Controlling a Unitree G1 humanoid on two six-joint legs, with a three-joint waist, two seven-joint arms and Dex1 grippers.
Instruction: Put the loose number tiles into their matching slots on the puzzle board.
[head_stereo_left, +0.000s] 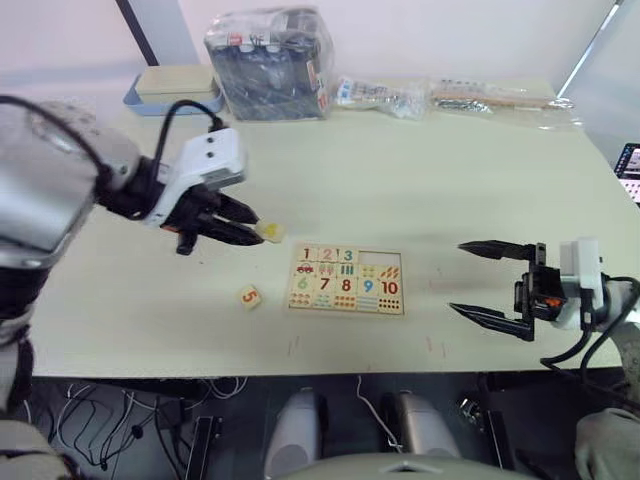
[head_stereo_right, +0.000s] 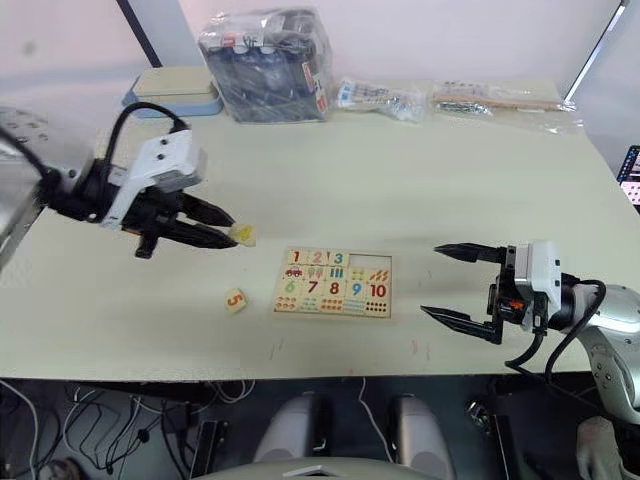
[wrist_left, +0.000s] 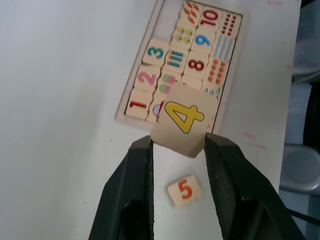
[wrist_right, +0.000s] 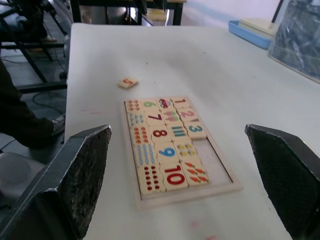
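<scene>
Left gripper (head_stereo_left: 262, 231): fingers closed on a small square pale-wood tile printed with a yellow 4 (wrist_left: 183, 119), held clear above the worktop, up and to the robot's left of the board.

Small flat rectangular pale-wood puzzle board (head_stereo_left: 346, 281): lies flat near the middle of the pale worktop (head_stereo_left: 420, 180), long axis running left to right. Tiles 1, 2 and 3 sit in the left three slots of the top row. The two bare slots (wrist_right: 217, 160) make up the right end of that row, the far end from the left gripper.

Deciding relation: the 4's slot is the bare one just beside the 3 tile (head_stereo_left: 347, 255), so it lies to the right of and below the held tile, across the seated 1 to 3. In the left wrist view the held tile sits nearly in line with the board's rows; it would likely need little turning before it drops in.

Small square pale-wood tile with an orange 5 (head_stereo_left: 249, 296): loose on the worktop just left of the board, nearer the left arm.

Right gripper (head_stereo_left: 488, 281): fingers spread wide, holding nothing, well right of the board.

Room: open worktop on all sides of the board; a bagged dark bundle (head_stereo_left: 270, 60) and a blue tray (head_stereo_left: 170, 90) stand side by side at the far edge.
</scene>
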